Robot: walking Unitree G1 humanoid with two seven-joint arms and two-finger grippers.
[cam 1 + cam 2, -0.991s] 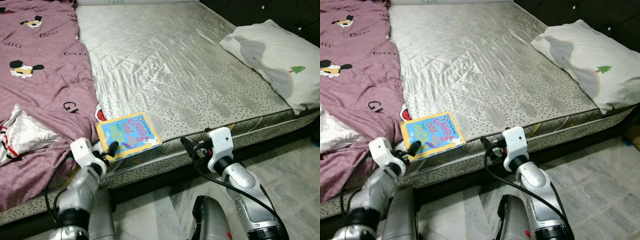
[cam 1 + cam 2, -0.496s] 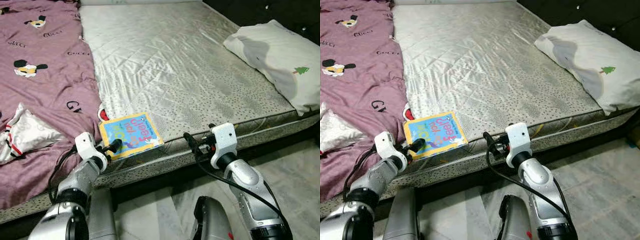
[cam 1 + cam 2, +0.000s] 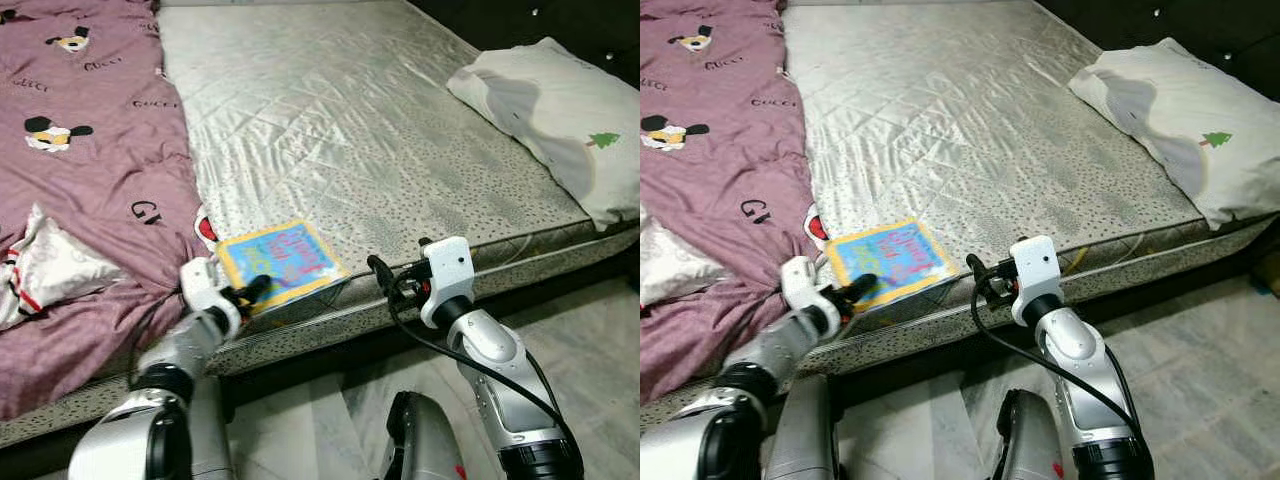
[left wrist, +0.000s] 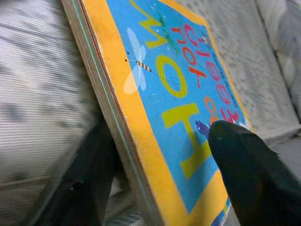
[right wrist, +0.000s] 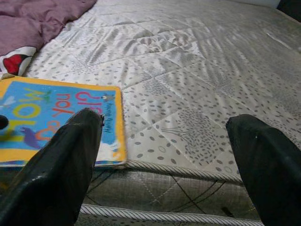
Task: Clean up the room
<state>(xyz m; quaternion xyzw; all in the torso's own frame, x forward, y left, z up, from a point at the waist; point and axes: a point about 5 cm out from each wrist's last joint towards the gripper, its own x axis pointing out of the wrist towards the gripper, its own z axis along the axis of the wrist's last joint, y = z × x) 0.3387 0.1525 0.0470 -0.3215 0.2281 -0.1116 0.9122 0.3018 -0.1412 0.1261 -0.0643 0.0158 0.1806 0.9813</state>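
Straddling the near-left corner of a children's board book (image 3: 278, 258), our left gripper (image 3: 250, 293) has one black finger on the blue cover and the other under the yellow-bordered edge, jaws still open around the stack of pages. We see the book lying flat at the foot edge of the bare quilted mattress (image 3: 330, 120), its near edge overhanging the piping a little. From the left gripper the book runs away toward two o'clock, and that is its long axis. A mauve printed blanket (image 3: 80, 170) lies just beside it at nine o'clock, a white pillow (image 3: 555, 115) well apart at two o'clock.

Our right gripper (image 3: 385, 280) hovers at the mattress edge with its fingers spread wide and nothing between them; the book sits near it at about nine o'clock. We judge the left arm to be the working one, since it is already at the book, and the lift will have to follow the book's axis back toward us, or the far end may drag on the quilting.
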